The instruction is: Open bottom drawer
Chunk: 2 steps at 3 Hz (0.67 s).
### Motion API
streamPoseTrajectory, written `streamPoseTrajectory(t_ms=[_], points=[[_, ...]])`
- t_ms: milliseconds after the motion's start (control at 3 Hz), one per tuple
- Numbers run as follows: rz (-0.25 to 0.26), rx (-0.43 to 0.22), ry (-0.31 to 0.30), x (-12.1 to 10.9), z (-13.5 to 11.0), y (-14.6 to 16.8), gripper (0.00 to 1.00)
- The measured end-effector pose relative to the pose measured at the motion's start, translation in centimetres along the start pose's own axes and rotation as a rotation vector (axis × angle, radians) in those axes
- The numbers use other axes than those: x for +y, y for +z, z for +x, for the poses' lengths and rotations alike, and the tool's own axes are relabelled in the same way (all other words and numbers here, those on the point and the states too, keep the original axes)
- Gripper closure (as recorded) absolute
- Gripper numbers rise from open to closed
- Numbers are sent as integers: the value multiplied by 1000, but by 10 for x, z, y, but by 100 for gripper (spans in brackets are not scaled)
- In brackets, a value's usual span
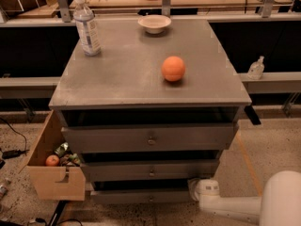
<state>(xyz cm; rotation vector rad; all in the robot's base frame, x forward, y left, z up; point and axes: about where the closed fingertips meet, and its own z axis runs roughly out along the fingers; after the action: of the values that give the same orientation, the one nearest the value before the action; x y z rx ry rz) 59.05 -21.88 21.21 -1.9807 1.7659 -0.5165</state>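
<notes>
The bottom drawer (136,197) is the lowest and shallowest grey front of the cabinet, with a small metal knob (151,198) at its centre. A dark gap shows above its front. The middle drawer (150,170) and the taller top drawer (150,138) sit above it. My white arm (235,206) reaches in from the lower right along the floor. My gripper (196,188) is at the arm's left end, next to the right end of the bottom drawer's front and well right of the knob.
On the cabinet top (122,79) stand an orange ball (173,68), a water bottle (87,27) and a white bowl (154,23). An open cardboard box (51,173) with fruit and cans sits left of the drawers. A small bottle (256,68) stands on the right ledge. Cables lie on the floor at left.
</notes>
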Motion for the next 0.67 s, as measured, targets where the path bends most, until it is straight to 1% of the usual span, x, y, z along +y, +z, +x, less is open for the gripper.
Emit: streamPoseTrajectory(t_ms=[667], points=[[0, 0, 0, 0, 0, 0, 100]])
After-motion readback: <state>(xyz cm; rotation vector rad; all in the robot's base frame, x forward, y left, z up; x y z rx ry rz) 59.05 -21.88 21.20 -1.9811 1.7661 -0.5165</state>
